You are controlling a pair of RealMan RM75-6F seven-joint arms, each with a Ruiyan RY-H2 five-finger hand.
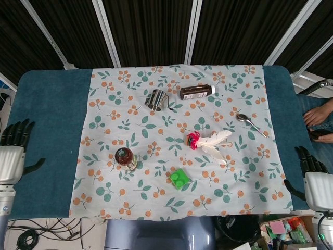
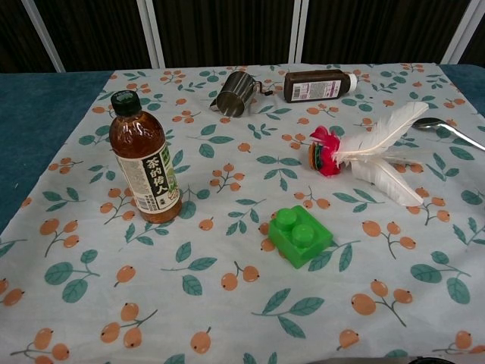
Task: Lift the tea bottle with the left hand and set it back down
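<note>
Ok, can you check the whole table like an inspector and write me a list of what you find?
Surface: blue table under a white cloth with orange berries and green leaves.
Job's things: brown tea bottle with a dark cap, upright on the cloth, nothing touching it.
Clutter: small steel cup on its side; dark bottle with a white cap lying down; white feather toy; green plastic block; metal spoon.
Hands: left hand and right hand at the table's edges, holding nothing.
Cables: loose wires below the table's near edge.
Surroundings: dark panelled wall behind.
</note>
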